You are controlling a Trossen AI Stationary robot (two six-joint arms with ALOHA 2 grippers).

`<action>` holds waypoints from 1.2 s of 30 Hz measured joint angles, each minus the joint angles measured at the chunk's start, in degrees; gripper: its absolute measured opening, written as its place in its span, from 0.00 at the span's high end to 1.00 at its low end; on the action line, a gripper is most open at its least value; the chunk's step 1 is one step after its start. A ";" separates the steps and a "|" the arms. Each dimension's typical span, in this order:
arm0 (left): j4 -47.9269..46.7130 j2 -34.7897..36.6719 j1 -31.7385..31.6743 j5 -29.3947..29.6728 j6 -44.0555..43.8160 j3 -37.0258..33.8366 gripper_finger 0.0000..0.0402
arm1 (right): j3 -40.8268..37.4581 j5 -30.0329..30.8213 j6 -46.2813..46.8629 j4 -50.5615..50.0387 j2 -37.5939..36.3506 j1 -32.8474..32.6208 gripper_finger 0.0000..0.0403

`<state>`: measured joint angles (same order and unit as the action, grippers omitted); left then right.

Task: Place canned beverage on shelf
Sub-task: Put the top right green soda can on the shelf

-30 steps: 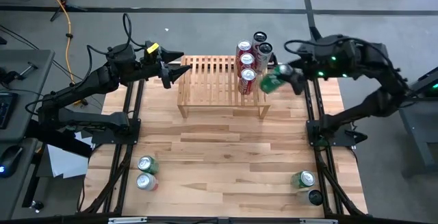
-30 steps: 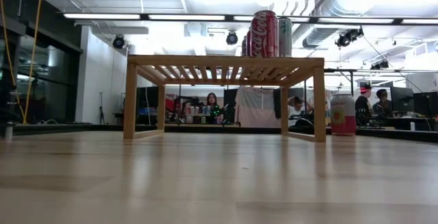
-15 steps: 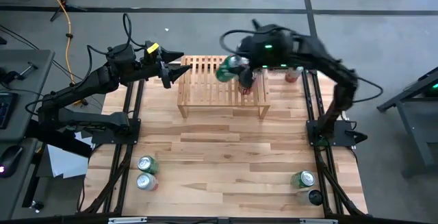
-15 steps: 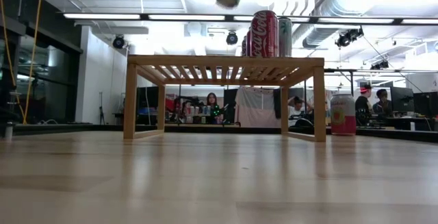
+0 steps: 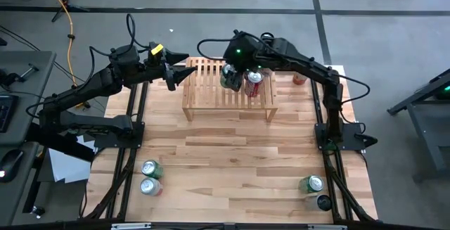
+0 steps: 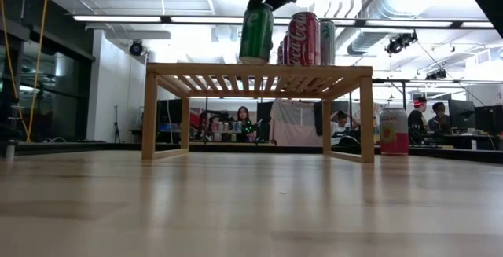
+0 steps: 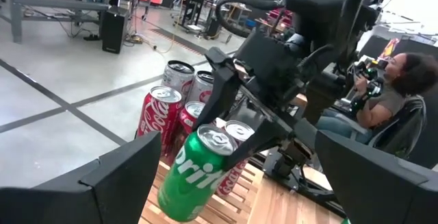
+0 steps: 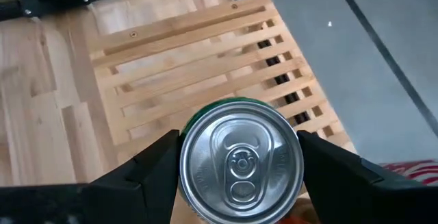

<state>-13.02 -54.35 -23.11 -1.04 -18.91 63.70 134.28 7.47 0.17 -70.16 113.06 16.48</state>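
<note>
Green can (image 8: 241, 157) between right jaws

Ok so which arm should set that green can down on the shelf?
Right. The right gripper already holds the green can upright just above the shelf, beside the red cans. The left gripper hangs open and empty at the shelf's left end.

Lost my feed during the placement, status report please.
Right gripper shut on green can, upright, low over shelf. Left gripper open, idle at shelf's left end. Red cans close beside the green can.
</note>
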 joint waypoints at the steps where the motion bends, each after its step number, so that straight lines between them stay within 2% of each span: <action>1: 0.01 0.00 0.00 0.00 0.00 0.00 0.06 | -0.01 -0.26 0.57 -0.43 0.13 0.21 0.39; 10: -0.01 -0.02 0.00 -0.02 0.01 0.00 0.06 | -0.20 -2.99 4.39 -5.84 0.69 2.24 0.40; 18: -0.01 -0.01 0.01 0.00 0.01 0.00 0.06 | -0.20 -3.07 4.37 -5.88 0.69 2.28 0.31; 36: -0.01 0.00 0.02 0.00 0.01 0.00 0.06 | -0.11 -3.04 4.33 -6.15 0.65 2.28 0.29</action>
<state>-13.04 -54.35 -23.09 -1.04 -18.90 63.70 134.17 4.43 4.50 -76.31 113.71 18.76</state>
